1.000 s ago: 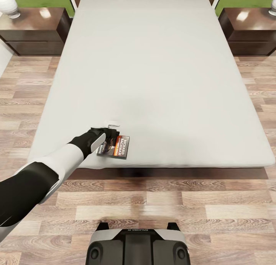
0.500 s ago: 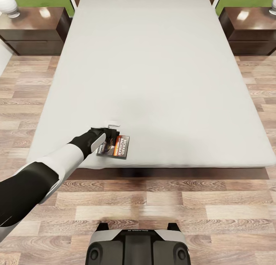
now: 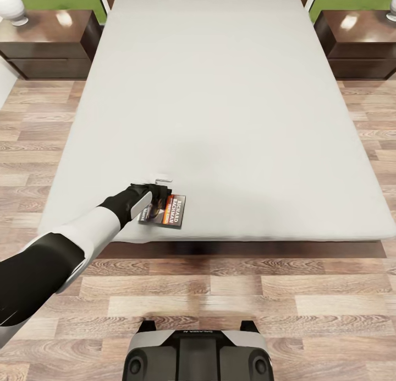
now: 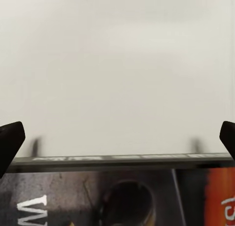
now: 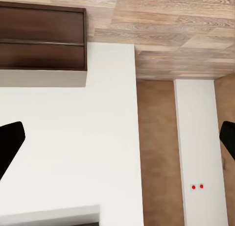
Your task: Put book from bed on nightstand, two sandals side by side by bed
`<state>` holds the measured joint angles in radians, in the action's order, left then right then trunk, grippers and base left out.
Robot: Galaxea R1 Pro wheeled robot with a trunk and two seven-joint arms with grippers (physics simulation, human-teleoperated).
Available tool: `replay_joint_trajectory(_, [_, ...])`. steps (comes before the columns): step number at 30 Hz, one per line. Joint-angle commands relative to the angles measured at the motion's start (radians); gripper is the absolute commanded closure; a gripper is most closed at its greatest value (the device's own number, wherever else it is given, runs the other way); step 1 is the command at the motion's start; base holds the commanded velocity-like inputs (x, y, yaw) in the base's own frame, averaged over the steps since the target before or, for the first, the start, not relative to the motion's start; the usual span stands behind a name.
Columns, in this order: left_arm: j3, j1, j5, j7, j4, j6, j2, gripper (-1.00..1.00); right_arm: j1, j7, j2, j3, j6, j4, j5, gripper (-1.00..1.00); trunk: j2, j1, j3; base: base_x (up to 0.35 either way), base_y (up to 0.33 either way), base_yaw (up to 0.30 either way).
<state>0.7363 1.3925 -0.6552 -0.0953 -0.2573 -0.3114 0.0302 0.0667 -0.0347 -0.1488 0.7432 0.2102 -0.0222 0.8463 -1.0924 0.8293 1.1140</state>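
1. Book (image 3: 166, 210) lies flat on the bed (image 3: 231, 94), close to the mattress's near edge and toward its left side, cover up.

2. Left pincer (image 3: 155, 195) sits right over the book's left part, so the book reaches rightward from it; the book's long axis runs roughly left-to-right, with the title lettering turned sideways.

3. In the left wrist view the book's cover (image 4: 117, 196) spans the space between two dark fingertips (image 4: 10, 140) set well apart at the frame's sides, so this pincer stands wide open and grips nothing. Whether the fingers touch the cover, I cannot tell.

4. The left arm is plainly the nearer one. The right pincer (image 5: 117, 142) also stands wide open with nothing between its fingers, looking at a white surface, wood floor and a dark cabinet.

5. My judgement: the grasp has not been made yet, and the coming move needs the fingers to close across the book's thin thickness or its short width, which is awkward for a flat paperback on soft bedding.

6. The left nightstand (image 3: 49, 42) stands at the bed's far left and the right nightstand (image 3: 357, 39) at the far right; the left one suits this arm better.

7. Against the earlier head views nothing differs that I can see: arm, book and camera hold the same places.
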Motion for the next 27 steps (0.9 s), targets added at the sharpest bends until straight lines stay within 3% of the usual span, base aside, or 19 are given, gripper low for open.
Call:
replay_joint_trajectory(1, [0.008, 0.000, -0.011, -0.007, -0.002, -0.004, 0.000, -1.00, 0.001, -0.004, 0.000, 0.008, 0.002, -0.002, 0.010, -1.00, -0.008, 0.004, 0.004, 0.000, 0.000, 0.000])
replay_joint_trajectory(23, [0.008, 0.000, -0.011, -0.007, -0.002, -0.003, -0.002, -1.00, 0.001, -0.004, -0.001, 0.008, 0.002, -0.002, 0.010, -1.00, -0.022, 0.012, 0.010, 0.000, 0.000, 0.000])
replay_joint_trajectory(27, [0.008, 0.000, -0.011, -0.007, -0.002, -0.003, -0.002, -1.00, 0.001, -0.004, 0.000, 0.008, 0.002, -0.002, 0.010, -1.00, -0.050, 0.027, 0.022, 0.000, 0.000, 0.000])
